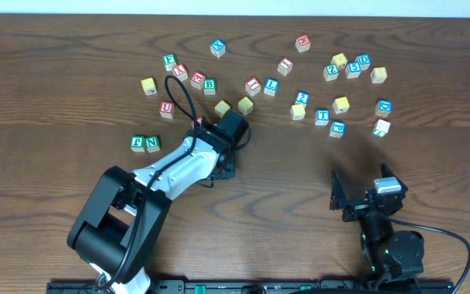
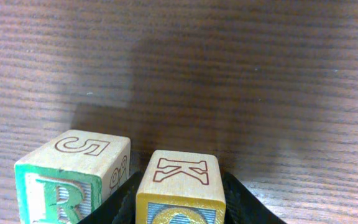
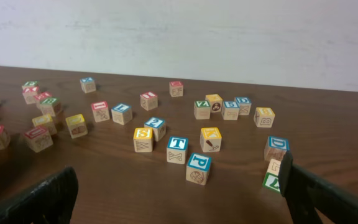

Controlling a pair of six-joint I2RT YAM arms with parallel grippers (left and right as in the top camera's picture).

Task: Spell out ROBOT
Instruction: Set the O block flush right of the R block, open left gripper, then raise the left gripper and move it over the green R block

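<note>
Wood, dark brown and finely grained, makes up the table (image 1: 47,57) seen in all three views; a pale, plain wall (image 3: 229,31) rises behind its far edge in the right wrist view. Least legible is the left gripper (image 2: 179,210). In the overhead view its fingertips and what they carry lie hidden under the arm's black wrist housing near frame centre. In the left wrist view only the upper parts of its two black fingers (image 2: 114,205) show at the bottom edge. They lie against both side faces of a yellow-edged block (image 2: 179,180) with K on top. Its front face is cut off, so only the upper arc of a round letter appears, and whether it rests on the table cannot be told. Just beside it, at lower left, stands a green-edged R block (image 2: 73,177) with 5 on top, its letter cropped by the frame. The right gripper (image 3: 179,208) sits at lower right of the overhead view, fingers spread wide with bare table between them; only their dark tips enter the lower corners of its own view. Loose letter blocks scatter over the upper half of the overhead frame, among them a green block (image 1: 210,84) left of centre and a blue T block (image 1: 322,116) right of centre. Many faces are too small to read.
</note>
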